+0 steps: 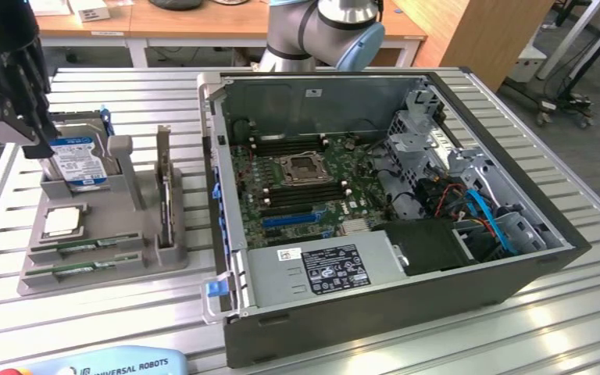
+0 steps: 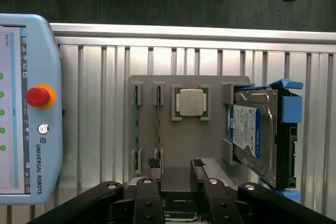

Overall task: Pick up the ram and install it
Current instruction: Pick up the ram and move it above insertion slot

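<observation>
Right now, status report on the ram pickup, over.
Gripper open, empty, over the gray holder. Two ram sticks on edge in their slots, untouched. Hard drive and processor sit apart from them.

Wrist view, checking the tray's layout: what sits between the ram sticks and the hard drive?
The silver processor chip, on the grey holder, lies between the ram sticks and the hard drive in the wrist view.

A robotics lab or test workshop: a slotted aluminium counter (image 1: 571, 312) carries an open desktop computer case (image 1: 383, 320). A grey parts fixture (image 2: 173, 140) sits under the gripper (image 2: 176, 163), with a Universal Robots teach pendant (image 2: 31, 108) beside it. Wooden desks (image 1: 227, 27) stand beyond.
</observation>
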Controlling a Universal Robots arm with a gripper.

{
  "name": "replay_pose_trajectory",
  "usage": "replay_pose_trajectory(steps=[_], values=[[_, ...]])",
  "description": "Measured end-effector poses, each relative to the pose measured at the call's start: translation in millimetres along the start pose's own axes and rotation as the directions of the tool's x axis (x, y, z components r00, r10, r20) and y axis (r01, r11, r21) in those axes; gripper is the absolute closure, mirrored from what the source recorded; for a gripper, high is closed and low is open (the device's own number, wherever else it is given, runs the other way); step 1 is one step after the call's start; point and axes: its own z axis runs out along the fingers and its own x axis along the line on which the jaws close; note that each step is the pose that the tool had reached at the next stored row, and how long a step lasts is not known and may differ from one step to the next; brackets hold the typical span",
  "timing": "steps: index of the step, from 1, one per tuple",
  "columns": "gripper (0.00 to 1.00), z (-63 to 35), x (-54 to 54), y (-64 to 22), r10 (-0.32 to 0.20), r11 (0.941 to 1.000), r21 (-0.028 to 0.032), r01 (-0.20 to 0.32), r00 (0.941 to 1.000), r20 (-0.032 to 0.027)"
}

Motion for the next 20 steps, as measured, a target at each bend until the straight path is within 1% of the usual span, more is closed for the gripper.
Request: replay_pose_trajectory(steps=[9, 20], values=[[0.65, 16.4, 0.3, -0.6, 0.0, 1.0, 0.0, 0.0, 1.0, 0.0], [0.65, 31.0, 0.5, -1.2, 0.0, 1.0, -0.0001, 0.0, 1.0, 0.0]])
